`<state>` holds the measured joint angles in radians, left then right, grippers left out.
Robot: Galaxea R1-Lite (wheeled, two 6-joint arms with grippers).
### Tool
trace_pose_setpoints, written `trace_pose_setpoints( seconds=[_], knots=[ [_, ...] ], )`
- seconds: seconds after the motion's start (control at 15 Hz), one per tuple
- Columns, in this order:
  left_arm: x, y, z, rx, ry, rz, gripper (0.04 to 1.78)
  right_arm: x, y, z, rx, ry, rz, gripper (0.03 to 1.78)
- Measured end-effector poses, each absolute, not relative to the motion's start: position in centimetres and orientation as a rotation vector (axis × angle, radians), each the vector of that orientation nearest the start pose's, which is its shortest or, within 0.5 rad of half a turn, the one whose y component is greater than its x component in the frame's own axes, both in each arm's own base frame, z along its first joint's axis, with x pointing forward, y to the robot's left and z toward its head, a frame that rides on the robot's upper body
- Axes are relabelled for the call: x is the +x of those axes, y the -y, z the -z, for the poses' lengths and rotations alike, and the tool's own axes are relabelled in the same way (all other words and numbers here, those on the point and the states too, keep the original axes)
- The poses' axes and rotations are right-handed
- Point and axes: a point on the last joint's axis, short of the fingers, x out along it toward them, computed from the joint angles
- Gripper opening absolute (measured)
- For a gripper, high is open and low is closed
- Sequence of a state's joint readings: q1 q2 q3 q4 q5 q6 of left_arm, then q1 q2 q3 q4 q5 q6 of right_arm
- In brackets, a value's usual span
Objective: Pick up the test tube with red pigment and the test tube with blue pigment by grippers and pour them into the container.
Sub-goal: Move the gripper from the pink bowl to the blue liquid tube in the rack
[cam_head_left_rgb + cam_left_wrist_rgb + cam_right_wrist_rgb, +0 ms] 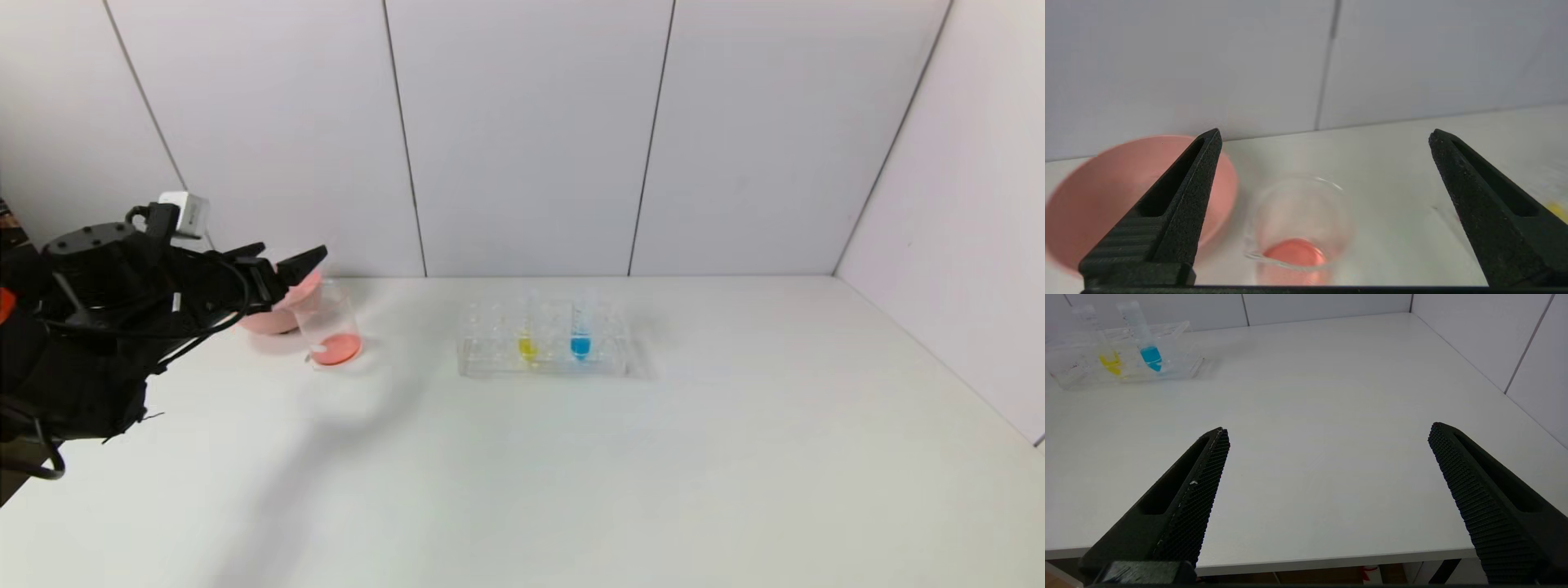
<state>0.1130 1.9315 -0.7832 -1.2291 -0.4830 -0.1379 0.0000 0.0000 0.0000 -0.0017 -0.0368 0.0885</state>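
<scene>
The container [328, 325], a clear glass beaker, stands at the back left of the table with red-pink liquid in its bottom. In the left wrist view the container [1298, 220] sits just below and ahead of my jaws. My left gripper [294, 250] hovers above and just left of it, open and empty; its jaws [1325, 134] are spread wide. The test tube with blue pigment [580, 328] stands upright in the clear rack [490, 358] and also shows in the right wrist view [1145, 339]. The test tube with red pigment is out of view. My right gripper [1329, 428] is open and empty above the table's front edge.
A pink bowl [273, 320] sits just left of and behind the beaker, partly behind my left fingers [1167, 212]. A yellow-liquid tube [526, 341] stands in the rack left of the blue one. White walls close the back and right sides.
</scene>
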Motion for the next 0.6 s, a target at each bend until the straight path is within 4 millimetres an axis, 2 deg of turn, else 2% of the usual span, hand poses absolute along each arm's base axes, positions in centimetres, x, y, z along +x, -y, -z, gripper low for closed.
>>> trace_pose_setpoints(
  seconds=[0.27, 0.4, 0.6],
  knots=[
    [30.6, -1.3, -15.7, -0.105, -0.012, 0.827, 1.76, -2.3, 0.1, -7.6, 0.088, 0.003, 0.037, 1.77],
    [29.4, 1.4, -15.6, -0.109, -0.037, 0.991, 1.76, -2.3, 0.1, -7.6, 0.089, 0.003, 0.037, 1.77],
    [27.7, 7.3, -15.4, -0.125, -0.080, 1.070, 1.76, -2.3, 0.1, -7.6, 0.089, 0.003, 0.037, 1.77]
  ],
)
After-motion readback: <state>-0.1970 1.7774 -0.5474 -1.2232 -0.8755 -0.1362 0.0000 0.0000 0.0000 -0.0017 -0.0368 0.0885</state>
